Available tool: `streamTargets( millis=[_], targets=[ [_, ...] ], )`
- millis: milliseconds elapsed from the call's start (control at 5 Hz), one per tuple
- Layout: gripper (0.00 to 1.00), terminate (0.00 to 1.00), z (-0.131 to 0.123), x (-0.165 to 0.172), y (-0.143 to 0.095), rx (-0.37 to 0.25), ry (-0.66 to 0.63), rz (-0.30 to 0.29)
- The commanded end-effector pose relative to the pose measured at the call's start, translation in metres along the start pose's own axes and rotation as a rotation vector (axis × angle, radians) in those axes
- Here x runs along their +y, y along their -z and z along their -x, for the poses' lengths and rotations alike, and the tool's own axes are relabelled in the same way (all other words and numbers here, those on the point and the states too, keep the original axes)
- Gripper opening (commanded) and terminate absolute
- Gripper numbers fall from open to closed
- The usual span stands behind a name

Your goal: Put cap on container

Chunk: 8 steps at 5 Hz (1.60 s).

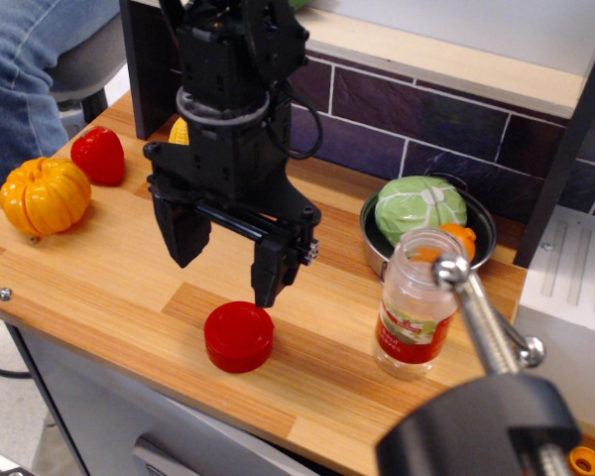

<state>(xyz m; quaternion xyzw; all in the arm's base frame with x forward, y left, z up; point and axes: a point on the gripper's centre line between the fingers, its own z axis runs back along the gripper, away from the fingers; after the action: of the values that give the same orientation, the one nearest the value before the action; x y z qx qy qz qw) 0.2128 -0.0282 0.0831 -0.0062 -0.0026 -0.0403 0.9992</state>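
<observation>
The cap [238, 336] is a round glossy red lid lying flat on the wooden counter near its front edge. The container [416, 302] is a clear jar with a red and white label, standing upright and open-topped to the cap's right. My black gripper [228, 266] hangs open just above and slightly behind the cap, with the right finger [275, 270] over the cap's back rim and the left finger [185, 234] to its left. It holds nothing.
A metal bowl [481, 230] with a toy cabbage [419, 209] and an orange piece sits behind the jar. A toy pumpkin [44, 195] and a red toy pepper [98, 155] lie at the left. A metal clamp [486, 327] juts in at the front right.
</observation>
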Motion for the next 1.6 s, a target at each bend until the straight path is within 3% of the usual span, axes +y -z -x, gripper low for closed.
streamTargets(
  millis=[0, 200, 600, 1400],
  targets=[
    [1.0, 0.0, 0.0, 0.0, 0.0, 0.0, 0.0, 0.0],
    [1.0, 0.0, 0.002, -0.002, 0.027, -0.044, -0.018, -0.029],
    [1.0, 0.0, 0.003, -0.003, 0.061, -0.14, -0.003, -0.029],
    [1.0, 0.0, -0.015, -0.012, 0.085, -0.236, -0.052, -0.074]
  ],
)
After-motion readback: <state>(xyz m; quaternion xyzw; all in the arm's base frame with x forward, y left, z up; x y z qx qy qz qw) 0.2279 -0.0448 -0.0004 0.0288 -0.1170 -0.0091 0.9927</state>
